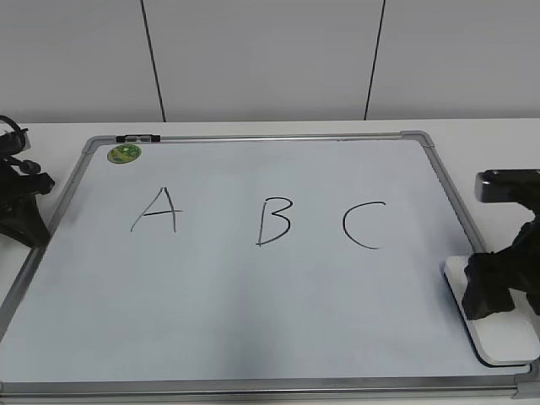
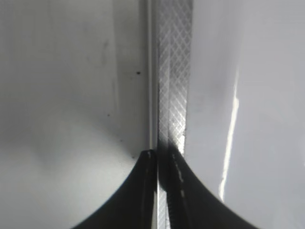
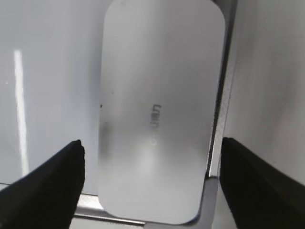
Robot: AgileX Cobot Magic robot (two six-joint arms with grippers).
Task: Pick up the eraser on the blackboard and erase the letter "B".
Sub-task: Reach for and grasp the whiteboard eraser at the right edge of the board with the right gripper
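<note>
The blackboard (image 1: 253, 295) is a white dry-erase board lying flat, with black letters A, B and C. The letter "B" (image 1: 274, 221) is in the middle. The white eraser (image 1: 506, 333) lies at the board's near right corner; in the right wrist view (image 3: 159, 109) it fills the centre. My right gripper (image 1: 498, 287) is open, just above the eraser, its two fingers (image 3: 150, 157) on either side of it and apart from it. My left gripper (image 2: 164, 160) is shut and empty over the board's left frame edge, at the left of the exterior view (image 1: 21, 198).
A green round magnet (image 1: 124, 153) sits at the board's far left corner. The letter A (image 1: 156, 211) and the letter C (image 1: 364, 224) flank the B. The grey frame (image 2: 172, 71) runs under the left gripper. A white wall stands behind the table.
</note>
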